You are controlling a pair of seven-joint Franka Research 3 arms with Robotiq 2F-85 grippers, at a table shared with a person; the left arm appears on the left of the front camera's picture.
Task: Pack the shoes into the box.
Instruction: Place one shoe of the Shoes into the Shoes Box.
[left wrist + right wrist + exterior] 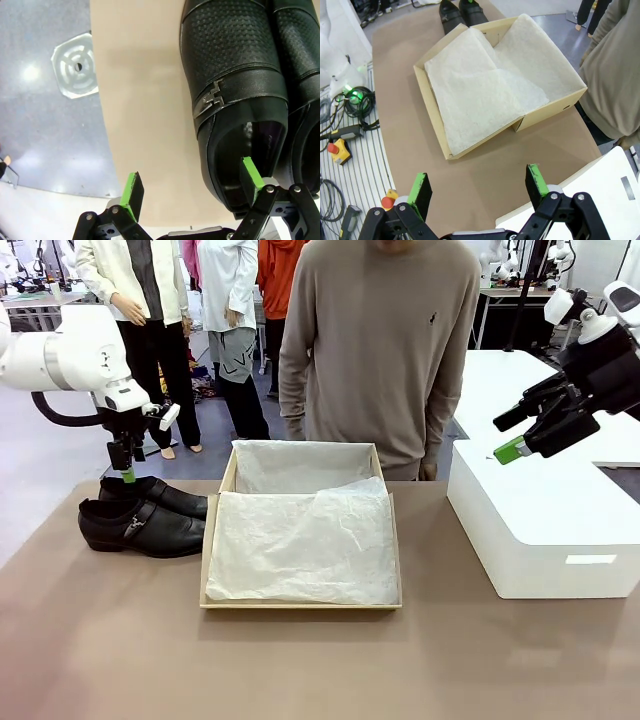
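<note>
Two glossy black shoes lie side by side at the table's left, the near shoe (140, 527) in front of the far shoe (165, 496). My left gripper (125, 472) hangs open just above their heel ends. In the left wrist view one green fingertip (248, 167) is over the heel opening of a buckled shoe (235, 75) and the other is over bare table; the gripper (189, 167) holds nothing. The tan box (300, 606) lies open mid-table, lined with white tissue. My right gripper (508, 433) is open, raised at the right; the right wrist view shows it (477, 175) looking down on the box (427, 95).
A large white rounded box (540, 530) stands at the table's right. A person in a tan sweater (380, 350) stands at the far edge behind the cardboard box. The table's left edge runs close beside the shoes. Cables and a red button (340, 150) lie off the table.
</note>
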